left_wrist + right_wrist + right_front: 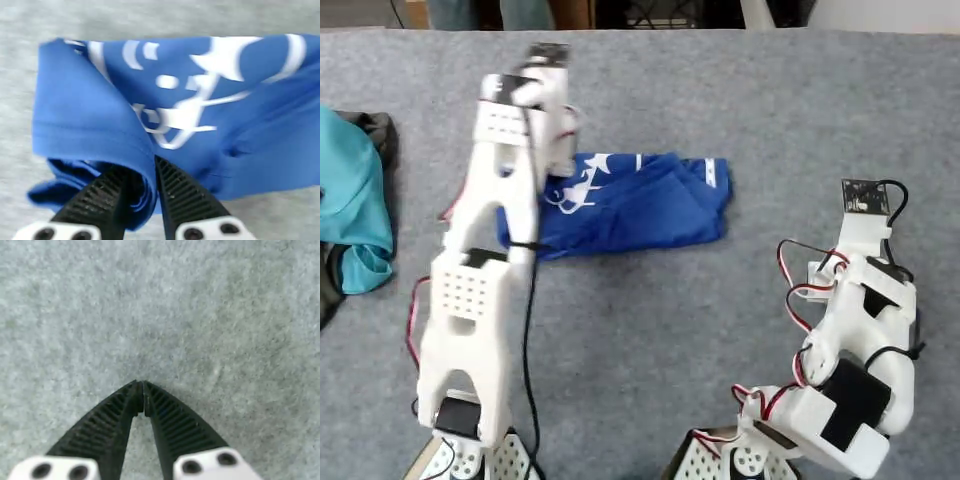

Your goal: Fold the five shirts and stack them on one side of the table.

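Observation:
A blue shirt (640, 205) with white print lies partly folded on the grey table, behind the middle. The left arm (510, 170) stretches over the shirt's left end. In the left wrist view my left gripper (140, 167) is shut on a folded edge of the blue shirt (240, 130), with cloth bunched between the black fingers (180, 192). The right arm (860, 310) stands folded back at the right front. My right gripper (140, 385) is shut with nothing in it, just above the bare grey table (200, 305).
A teal shirt (350, 200) lies heaped at the table's left edge on top of a dark garment (380, 130). Bare grey table (650, 320) runs between the arms and to the right of the blue shirt.

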